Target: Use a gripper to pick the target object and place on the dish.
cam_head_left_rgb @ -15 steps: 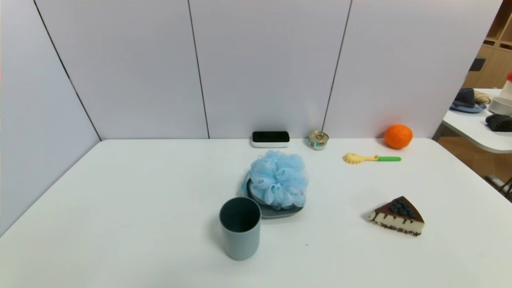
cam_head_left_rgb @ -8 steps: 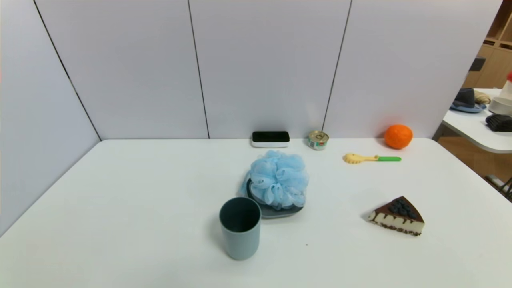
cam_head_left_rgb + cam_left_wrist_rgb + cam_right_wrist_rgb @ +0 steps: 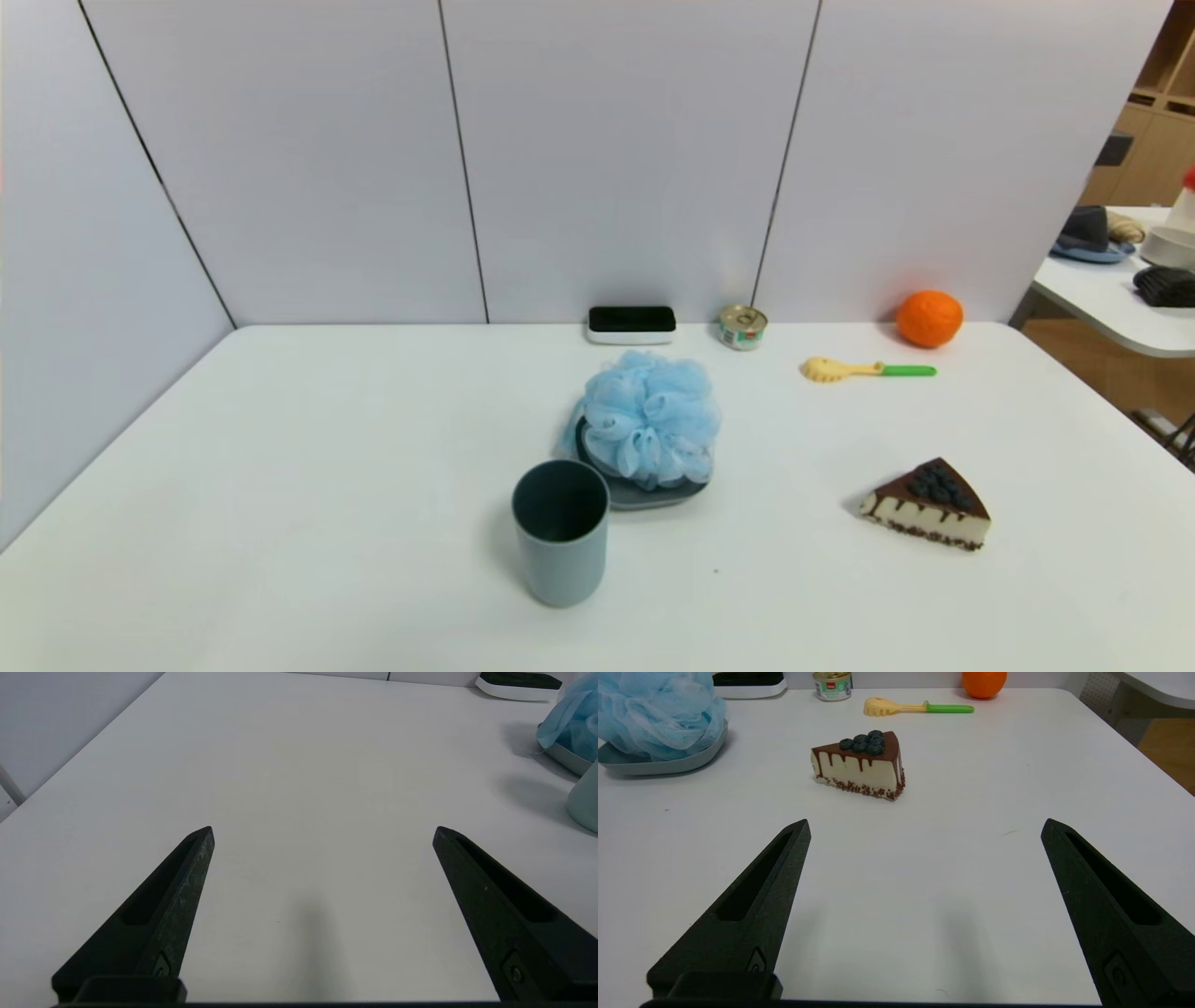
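Light-blue bath pouf [image 3: 649,420] on grey-blue dish [image 3: 644,495], centre of the head view.
Grey-blue cup [image 3: 560,537] at lower centre, beside dish; cake slice [image 3: 929,504] at lower right; orange ball [image 3: 929,319] at right, near yellow-and-green fork [image 3: 864,371]. Left end effector [image 3: 323,833] above bare counter [image 3: 327,504], across lower half of left wrist view, fingers wide apart; right end effector [image 3: 927,826] likewise apart, across lower half of right wrist view.

The bath pouf [image 3: 651,420] rests on the dish [image 3: 644,495], behind and to the right of the cup [image 3: 562,551]. The cake slice [image 3: 929,506] lies farther right; the can [image 3: 742,328] stands behind the pouf, left of the ball [image 3: 930,318].
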Action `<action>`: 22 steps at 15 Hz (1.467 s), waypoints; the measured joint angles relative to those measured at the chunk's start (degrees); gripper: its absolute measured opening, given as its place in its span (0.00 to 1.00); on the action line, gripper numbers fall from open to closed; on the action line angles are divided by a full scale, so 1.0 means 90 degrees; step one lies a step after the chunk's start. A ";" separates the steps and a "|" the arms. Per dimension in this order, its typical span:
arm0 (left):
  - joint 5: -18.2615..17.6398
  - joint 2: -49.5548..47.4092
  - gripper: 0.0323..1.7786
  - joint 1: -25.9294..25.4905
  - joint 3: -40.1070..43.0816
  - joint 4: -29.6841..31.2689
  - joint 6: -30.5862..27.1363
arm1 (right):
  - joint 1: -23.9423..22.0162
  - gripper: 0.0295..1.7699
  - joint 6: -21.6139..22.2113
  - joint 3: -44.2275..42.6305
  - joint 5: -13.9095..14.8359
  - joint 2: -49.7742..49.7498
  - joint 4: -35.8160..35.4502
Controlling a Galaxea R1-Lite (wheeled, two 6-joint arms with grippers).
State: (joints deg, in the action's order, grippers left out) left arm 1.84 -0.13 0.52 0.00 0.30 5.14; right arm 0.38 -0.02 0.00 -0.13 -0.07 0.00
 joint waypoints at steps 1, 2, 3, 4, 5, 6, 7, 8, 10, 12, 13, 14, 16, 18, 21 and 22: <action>0.0000 0.0000 0.95 0.0000 0.0000 0.0000 0.0000 | -0.0003 0.97 0.0000 0.0000 0.0004 0.0000 0.0000; 0.0003 0.0000 0.95 0.0000 0.0000 0.0000 0.0000 | -0.0003 0.97 0.0014 0.0000 0.0007 0.0000 0.0000; 0.0000 0.0000 0.95 0.0000 0.0000 0.0000 0.0000 | -0.0003 0.97 0.0018 0.0000 0.0012 0.0000 0.0000; 0.0000 0.0003 0.95 0.0000 0.0000 0.0000 -0.0003 | 0.0000 0.97 0.0020 0.0000 0.0015 0.0000 0.0000; 0.0005 0.0003 0.95 0.0000 0.0000 0.0000 0.0000 | -0.0003 0.97 0.0015 0.0000 0.0009 0.0000 0.0000; 0.0000 0.0003 0.95 0.0000 0.0000 0.0000 0.0000 | -0.0003 0.97 0.0008 0.0000 0.0009 0.0000 0.0000; -0.0003 0.0003 0.95 0.0000 0.0000 0.0000 -0.0003 | 0.0000 0.97 0.0014 0.0000 0.0009 0.0000 0.0000; 0.0000 0.0003 0.95 0.0000 0.0000 0.0000 -0.0003 | 0.0000 0.97 0.0011 0.0000 0.0009 0.0000 0.0000; 0.0000 0.0003 0.95 0.0000 0.0000 0.0003 0.0000 | 0.0000 0.97 0.0008 0.0000 0.0009 0.0000 0.0000; 0.0000 0.0003 0.95 0.0000 0.0000 0.0000 0.0000 | -0.0003 0.97 -0.0003 0.0000 0.0009 0.0000 0.0000; -0.0003 0.0003 0.95 0.0000 0.0000 0.0003 0.0000 | -0.0003 0.97 0.0005 0.0000 0.0009 0.0000 0.0000; -0.0003 0.0003 0.95 0.0000 0.0000 0.0003 0.0000 | -0.0003 0.97 0.0011 0.0000 0.0009 0.0000 0.0000; -0.0003 0.0003 0.95 0.0000 0.0000 0.0000 0.0000 | -0.0003 0.97 0.0005 0.0000 0.0007 0.0000 0.0000; -0.0005 0.0003 0.95 0.0000 0.0000 0.0003 0.0003 | -0.0003 0.97 0.0005 0.0000 0.0007 0.0000 0.0000; 0.0000 0.0003 0.95 0.0000 0.0000 0.0003 0.0000 | -0.0003 0.97 0.0035 0.0000 0.0106 0.0000 0.0000; 0.0000 0.0003 0.95 0.0000 0.0000 0.0003 0.0000 | -0.0003 0.97 0.0023 0.0000 0.0103 0.0000 0.0000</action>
State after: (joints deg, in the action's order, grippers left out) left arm 1.84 -0.11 0.52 0.00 0.33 5.14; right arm 0.35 0.18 0.00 0.79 -0.07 0.00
